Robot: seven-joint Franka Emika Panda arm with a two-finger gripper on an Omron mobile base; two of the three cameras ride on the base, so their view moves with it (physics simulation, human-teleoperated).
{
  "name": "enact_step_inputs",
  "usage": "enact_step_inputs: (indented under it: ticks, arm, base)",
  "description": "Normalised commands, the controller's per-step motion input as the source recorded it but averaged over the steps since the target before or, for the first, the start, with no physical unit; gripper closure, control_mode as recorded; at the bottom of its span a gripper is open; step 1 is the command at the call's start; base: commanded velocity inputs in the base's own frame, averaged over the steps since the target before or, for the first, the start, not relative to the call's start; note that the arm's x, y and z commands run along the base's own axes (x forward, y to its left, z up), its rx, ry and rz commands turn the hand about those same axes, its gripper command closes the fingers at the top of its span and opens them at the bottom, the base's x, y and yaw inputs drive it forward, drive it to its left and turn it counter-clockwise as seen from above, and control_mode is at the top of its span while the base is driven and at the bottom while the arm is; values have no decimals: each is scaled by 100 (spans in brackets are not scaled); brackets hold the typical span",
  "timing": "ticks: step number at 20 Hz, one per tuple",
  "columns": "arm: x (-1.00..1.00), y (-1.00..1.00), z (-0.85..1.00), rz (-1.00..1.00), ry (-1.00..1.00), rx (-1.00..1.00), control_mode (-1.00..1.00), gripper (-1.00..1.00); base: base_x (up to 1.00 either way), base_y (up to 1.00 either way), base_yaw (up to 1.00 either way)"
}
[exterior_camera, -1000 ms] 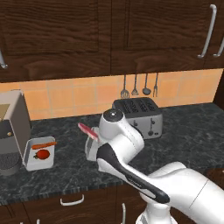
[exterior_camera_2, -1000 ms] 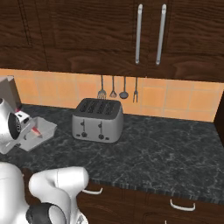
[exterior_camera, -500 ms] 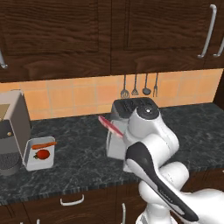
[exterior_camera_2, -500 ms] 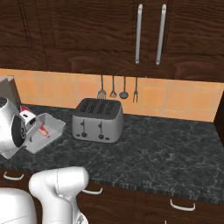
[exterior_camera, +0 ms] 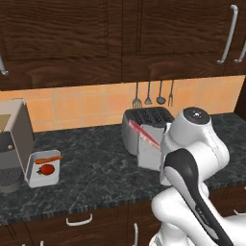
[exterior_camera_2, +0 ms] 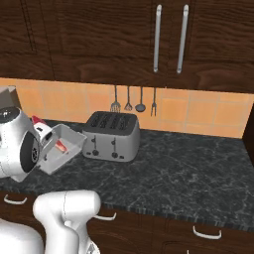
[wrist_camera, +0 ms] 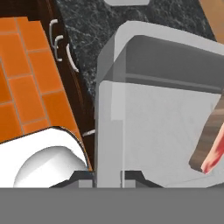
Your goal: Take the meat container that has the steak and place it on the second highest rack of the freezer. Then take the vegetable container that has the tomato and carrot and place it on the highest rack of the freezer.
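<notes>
The meat container (exterior_camera: 150,153) is a pale grey tub, held tilted in the air just in front of the toaster, with the pink-red steak (exterior_camera: 144,134) sticking out of its top. In the right base view the meat container (exterior_camera_2: 63,149) hangs left of the toaster, steak (exterior_camera_2: 60,146) inside. My gripper (wrist_camera: 108,176) is shut on the tub's wall (wrist_camera: 109,127), and the steak (wrist_camera: 213,154) shows at the right edge. The vegetable container (exterior_camera: 44,168) stands on the counter at left with the tomato (exterior_camera: 46,169) and carrot (exterior_camera: 48,159) in it. The freezer is out of view.
A silver toaster (exterior_camera_2: 111,135) sits mid-counter against the tiled wall, under hanging utensils (exterior_camera_2: 134,101). A grey coffee machine (exterior_camera: 14,144) stands at the far left beside the vegetable container. Dark cabinets hang above the black stone counter (exterior_camera_2: 188,173).
My arm has swung to the right, carrying the meat container from near the vegetable container to in front of the toaster. The vegetable container has stayed put.
</notes>
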Motion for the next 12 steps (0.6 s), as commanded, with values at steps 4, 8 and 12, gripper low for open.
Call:
enact_step_inputs:
  ticks: [4,8,12]
  arm:
    - [-13,-42,22,1,0,-9,-100,100]
    - [-20,-46,9,1,-6,-6,-100,100]
    - [-15,-27,0,0,-7,0,-100,100]
  base:
    - [0,0,0]
    - [0,0,0]
    - [0,0,0]
